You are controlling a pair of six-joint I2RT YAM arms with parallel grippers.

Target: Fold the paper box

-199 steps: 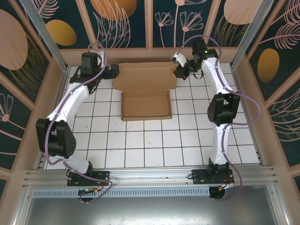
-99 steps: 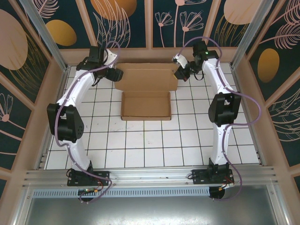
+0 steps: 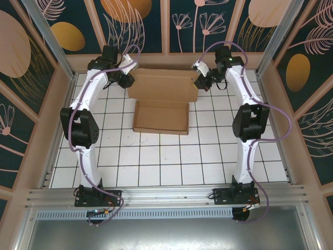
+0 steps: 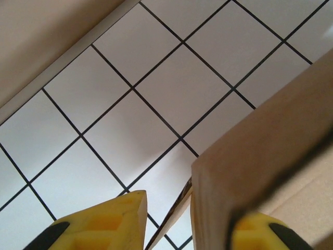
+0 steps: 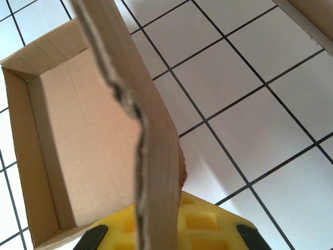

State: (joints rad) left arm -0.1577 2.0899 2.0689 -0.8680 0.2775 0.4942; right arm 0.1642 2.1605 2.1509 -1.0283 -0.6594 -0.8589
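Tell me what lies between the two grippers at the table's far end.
In the top external view, the raised rear flap of the brown corrugated cardboard box spans the stretch between left gripper and right gripper.

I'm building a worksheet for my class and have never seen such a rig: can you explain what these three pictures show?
Two white robot arms are bolted at the near edge of a tiled table. One picture looks down from above and behind; the other two come from wrist cameras, with yellow fingers at the bottom. On the table lies a brown paper box, tray open, lid flap raised. The right gripper is shut on the flap's edge. The left gripper straddles the opposite edge; whether it pinches yet is unclear.
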